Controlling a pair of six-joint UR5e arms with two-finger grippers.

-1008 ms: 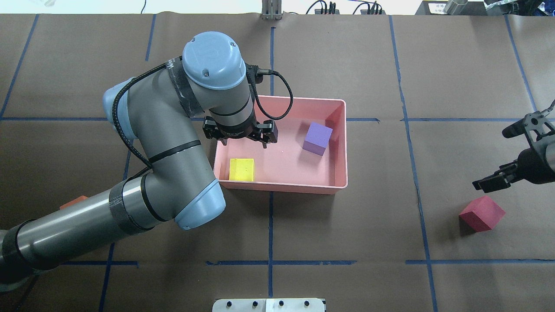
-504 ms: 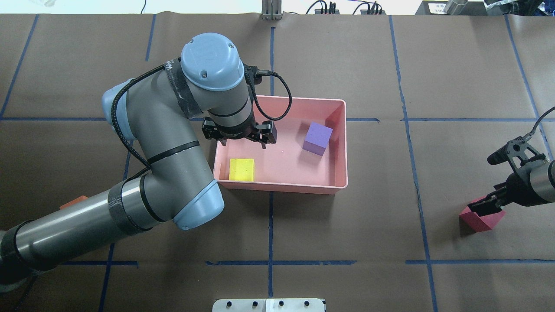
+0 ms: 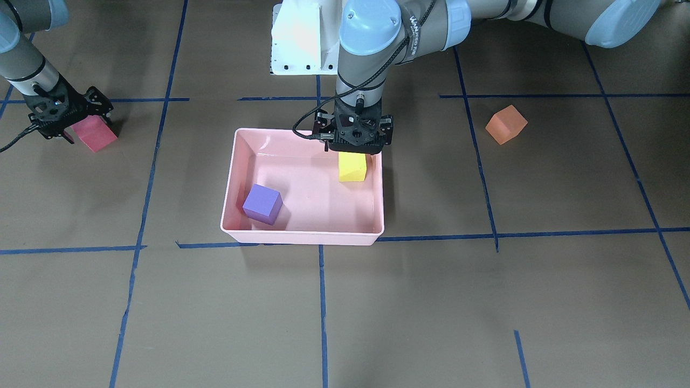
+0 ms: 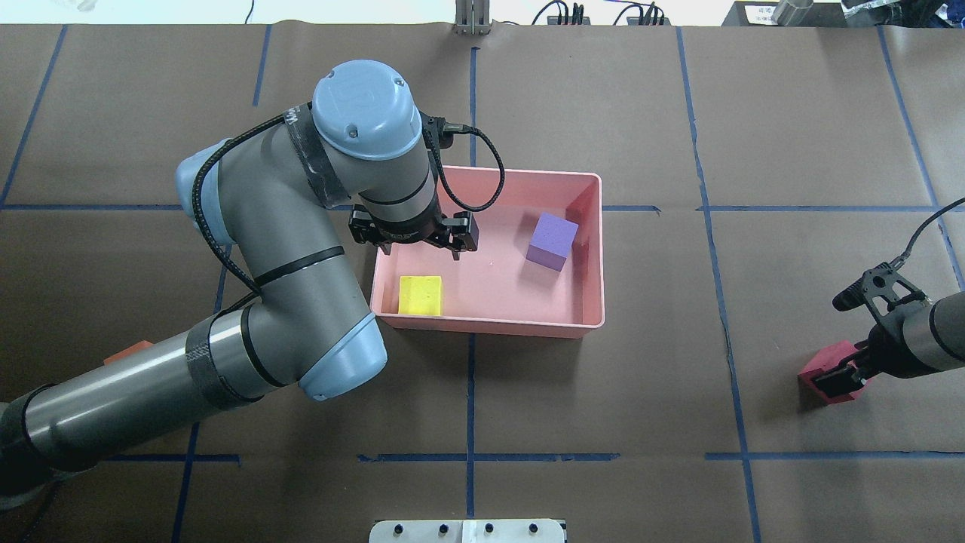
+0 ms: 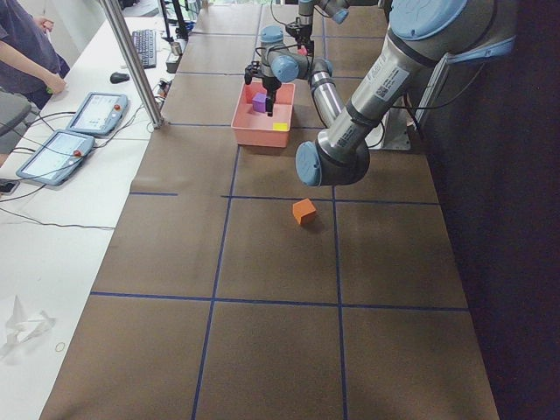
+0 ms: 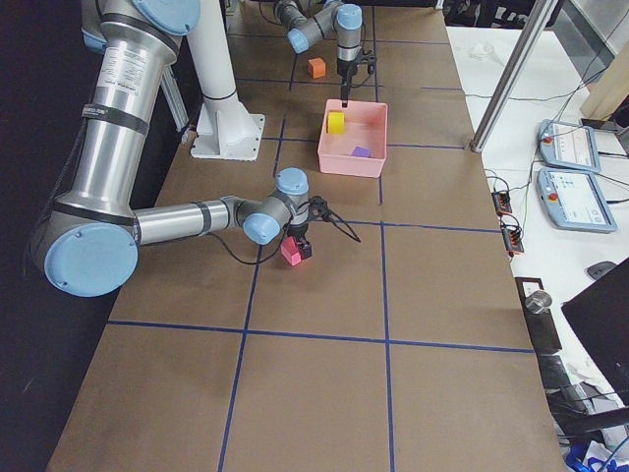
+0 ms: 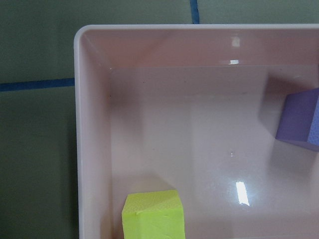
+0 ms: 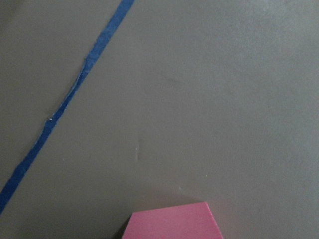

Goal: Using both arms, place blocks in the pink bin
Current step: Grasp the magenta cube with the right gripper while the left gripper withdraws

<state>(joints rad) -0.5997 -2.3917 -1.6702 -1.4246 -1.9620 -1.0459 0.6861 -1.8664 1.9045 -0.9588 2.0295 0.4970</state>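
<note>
The pink bin (image 4: pixel 490 326) stands mid-table and holds the yellow-green block (image 4: pixel 420 294) in its near-left corner and the purple block (image 4: pixel 552 240) by its right wall. My left gripper (image 4: pixel 422 250) hovers over the bin's left part, open and empty, just beyond the yellow-green block. My right gripper (image 4: pixel 838 375) is low at the red block (image 4: pixel 813 375), which rests on the table, with its jaws open on either side of the block. The red block also shows in the front-facing view (image 3: pixel 96 134). The orange block (image 3: pixel 505 124) lies on the table on my left side, mostly hidden under my left arm in the overhead view.
The white pedestal base (image 3: pixel 302 40) stands at the robot's side of the table. Blue tape lines cross the brown table cover. Tablets and cables (image 5: pixel 79 131) lie on the white bench beyond the table's far edge.
My right gripper has dropped from above and beyond the red block down onto it. My left gripper has drifted slightly left over the bin; the blocks in the bin have not moved.
</note>
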